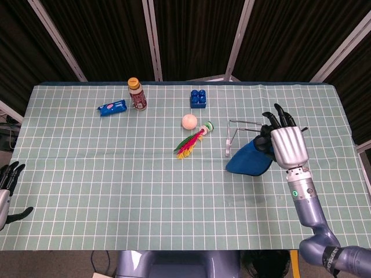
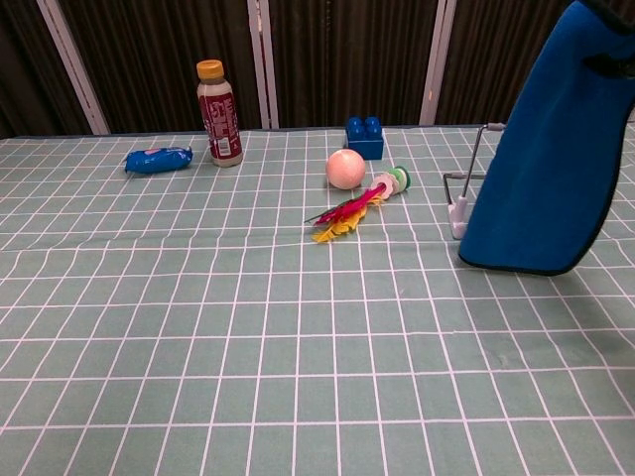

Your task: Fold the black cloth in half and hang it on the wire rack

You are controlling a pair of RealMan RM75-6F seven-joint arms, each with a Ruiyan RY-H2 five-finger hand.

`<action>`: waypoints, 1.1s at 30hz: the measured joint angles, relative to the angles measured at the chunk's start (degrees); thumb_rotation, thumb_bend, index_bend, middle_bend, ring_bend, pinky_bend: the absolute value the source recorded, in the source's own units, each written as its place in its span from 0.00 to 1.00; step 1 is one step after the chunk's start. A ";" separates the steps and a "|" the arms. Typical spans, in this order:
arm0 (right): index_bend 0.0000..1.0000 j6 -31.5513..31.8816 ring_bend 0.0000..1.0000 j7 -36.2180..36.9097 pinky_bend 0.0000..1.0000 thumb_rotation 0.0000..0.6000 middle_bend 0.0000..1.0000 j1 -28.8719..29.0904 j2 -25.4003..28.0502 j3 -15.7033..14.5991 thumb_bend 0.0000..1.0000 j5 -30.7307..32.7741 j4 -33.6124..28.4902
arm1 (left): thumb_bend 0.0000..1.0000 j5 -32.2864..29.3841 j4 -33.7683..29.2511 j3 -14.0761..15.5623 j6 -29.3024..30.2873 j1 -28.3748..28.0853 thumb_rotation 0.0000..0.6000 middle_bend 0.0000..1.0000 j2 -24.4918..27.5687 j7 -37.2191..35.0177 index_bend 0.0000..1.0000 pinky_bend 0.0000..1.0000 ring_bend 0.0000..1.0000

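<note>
The right hand [image 1: 286,145] grips the blue cloth [image 1: 249,159] by its upper edge and holds it up in the air, so that it hangs down in front of the wire rack [image 1: 243,132], hiding most of it in the chest view. The left hand [image 1: 7,185] sits at the table's near left edge, fingers apart, holding nothing. A bottle [image 2: 219,112], pink ball [image 2: 344,169], blue brick [image 2: 365,138] and feathered shuttlecock [image 2: 355,206] lie further left.
</note>
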 measured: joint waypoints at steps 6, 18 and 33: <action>0.76 -1.95 0.00 -2.51 0.20 1.00 0.20 1.79 -3.25 0.86 0.45 3.13 5.16 | 0.00 -0.87 0.38 -0.34 -0.63 -0.20 1.00 0.00 -0.21 0.12 0.00 0.00 0.00; 0.76 -6.04 0.00 -7.39 0.20 1.00 0.20 6.48 -8.33 3.47 0.45 8.71 14.91 | 0.00 -2.77 1.10 -0.99 -2.01 -0.71 1.00 0.00 -0.85 1.04 0.00 0.00 0.00; 0.76 -9.35 0.00 -2.24 0.20 1.00 0.20 5.67 -3.05 1.74 0.45 5.48 14.35 | 0.00 -3.97 1.42 -1.31 -3.00 -1.15 1.00 0.00 -1.48 2.22 0.00 0.00 0.00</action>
